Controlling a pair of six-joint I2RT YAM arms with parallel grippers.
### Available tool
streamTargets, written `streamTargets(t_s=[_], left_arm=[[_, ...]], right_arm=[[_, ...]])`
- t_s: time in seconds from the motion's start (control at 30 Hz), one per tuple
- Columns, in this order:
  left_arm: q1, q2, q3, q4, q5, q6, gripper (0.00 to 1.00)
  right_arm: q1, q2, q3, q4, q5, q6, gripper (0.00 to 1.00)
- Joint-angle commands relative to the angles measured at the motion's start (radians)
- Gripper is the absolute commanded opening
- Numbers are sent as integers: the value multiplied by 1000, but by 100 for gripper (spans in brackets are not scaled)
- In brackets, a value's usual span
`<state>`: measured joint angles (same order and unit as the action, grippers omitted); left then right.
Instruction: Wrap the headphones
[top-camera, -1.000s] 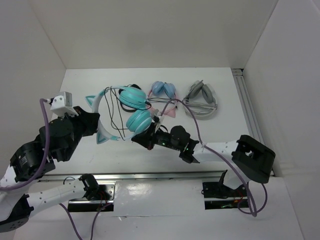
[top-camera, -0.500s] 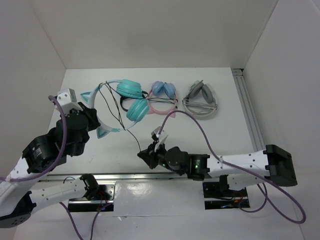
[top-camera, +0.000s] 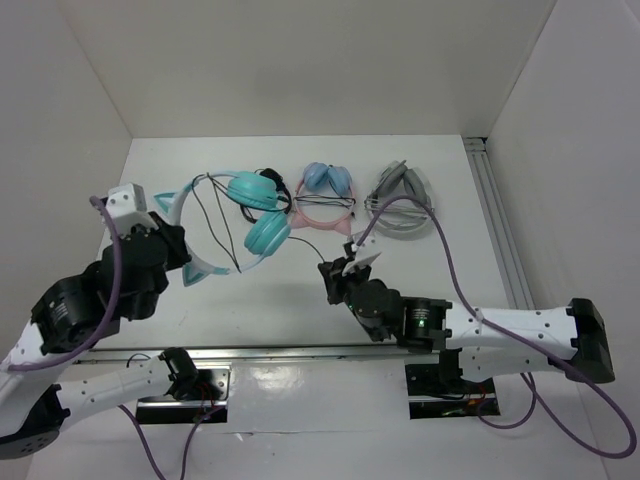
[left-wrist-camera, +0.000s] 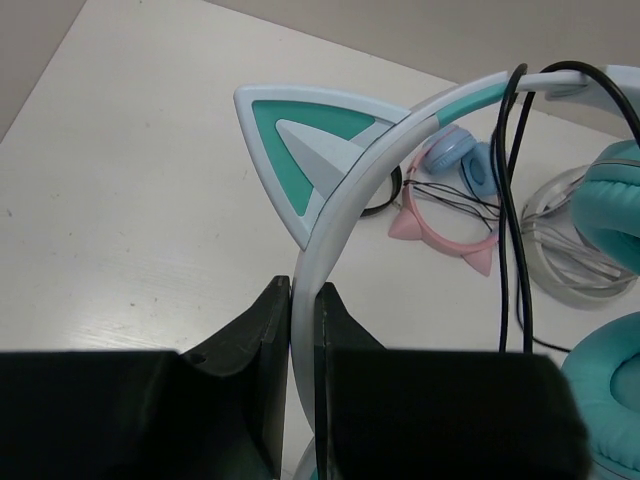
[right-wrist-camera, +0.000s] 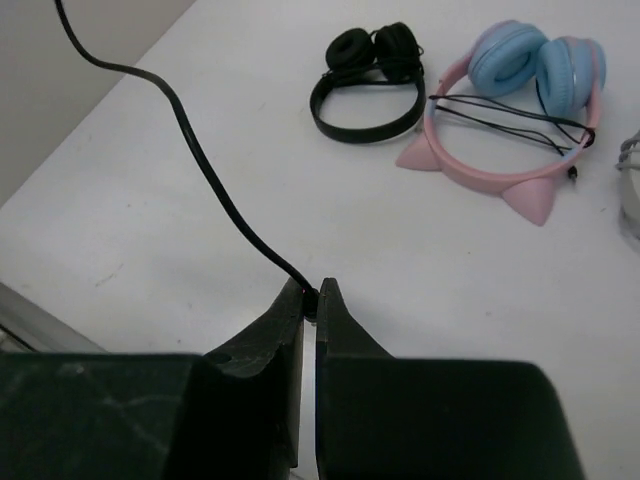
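The teal cat-eared headphones (top-camera: 250, 210) hang tilted over the left half of the table. My left gripper (top-camera: 186, 264) is shut on their pale headband (left-wrist-camera: 340, 205), just below a cat ear (left-wrist-camera: 300, 140). Their thin black cable (left-wrist-camera: 512, 210) loops over the headband beside a teal cup (left-wrist-camera: 612, 195) and trails right. My right gripper (top-camera: 331, 277) sits at the table's middle, shut on that cable (right-wrist-camera: 205, 165) close to its end, well above the table, with the cable running off to the upper left from its fingertips (right-wrist-camera: 295, 300).
A pink cat-eared pair (top-camera: 325, 203) with blue cups and a grey pair (top-camera: 402, 200) lie at the back. A small black pair (right-wrist-camera: 365, 85) lies beside the pink one. A metal rail (top-camera: 496, 225) runs along the right side. White walls enclose the table.
My right gripper has swung from the near centre to the right and farther back, keeping hold of the cable. My left arm has shifted and turned the headphones slightly.
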<state>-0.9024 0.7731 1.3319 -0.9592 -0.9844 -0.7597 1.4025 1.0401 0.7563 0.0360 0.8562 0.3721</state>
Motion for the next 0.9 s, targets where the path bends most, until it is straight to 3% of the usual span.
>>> streamTargets(t_s=[0.0, 0.17, 0.43, 0.73, 0.87], left_arm=[[-3, -67, 81, 30, -51, -39, 0], [-3, -54, 145, -26, -88, -76, 0], [-3, -32, 174, -38, -97, -76, 0], [-3, -41, 208, -38, -148, -88, 0], [-3, -32, 188, -38, -172, -128, 0]], right_arm=[[-36, -35, -1, 11, -43, -4, 0], [10, 20, -12, 56, -105, 14, 0], [23, 78, -2, 13, -5, 5, 0], [7, 127, -86, 83, -111, 76, 0], [85, 185, -77, 125, -121, 67, 0]])
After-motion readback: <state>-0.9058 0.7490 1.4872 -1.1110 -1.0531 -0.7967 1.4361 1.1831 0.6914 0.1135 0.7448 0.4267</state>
